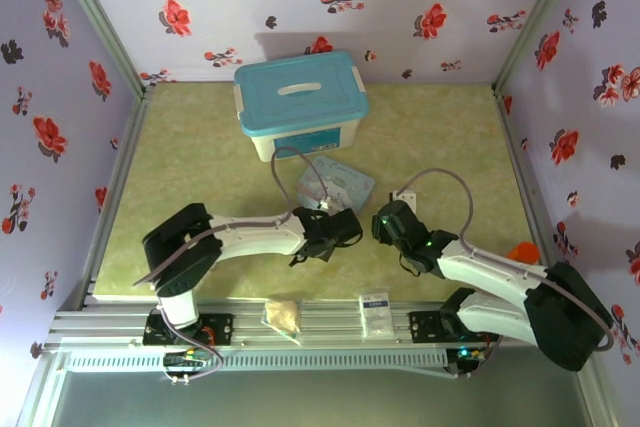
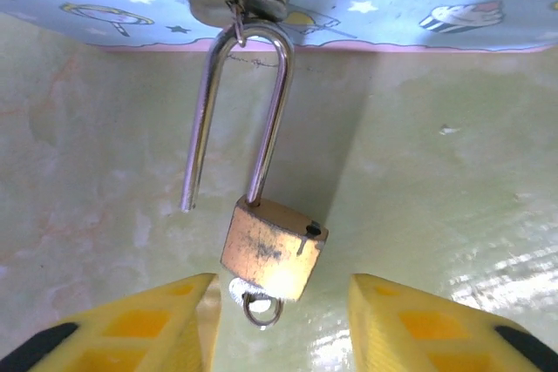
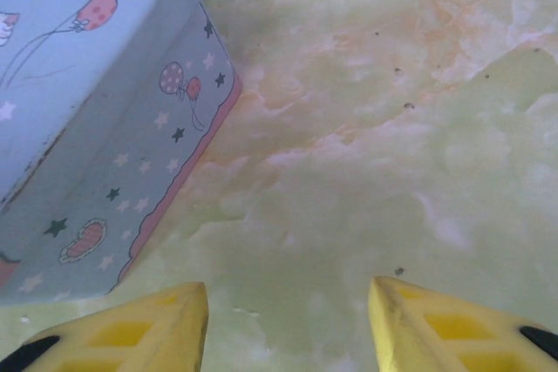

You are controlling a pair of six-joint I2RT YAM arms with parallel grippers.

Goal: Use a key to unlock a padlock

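The brass padlock (image 2: 272, 248) hangs by its silver shackle (image 2: 272, 111) from the clasp of the light-blue cartoon tin (image 2: 392, 6). The shackle's left leg stands free of the body, so the lock is open. A small silver key head with a ring (image 2: 253, 302) pokes out under the padlock's body. My left gripper (image 2: 281, 289) is open, its yellow fingers (image 2: 166, 320) flanking the padlock without touching it. My right gripper (image 3: 288, 289) is open over bare tabletop just right of the tin (image 3: 87, 84). From above, the grippers (image 1: 335, 227) (image 1: 385, 222) are apart, the left in front of the tin (image 1: 335, 184) and the right to its front right.
A white storage box with a blue lid (image 1: 300, 102) stands behind the tin. Two small packets (image 1: 282, 315) (image 1: 375, 312) lie on the front rail. An orange object (image 1: 522, 250) peeks out at the right edge. Floral walls close in three sides.
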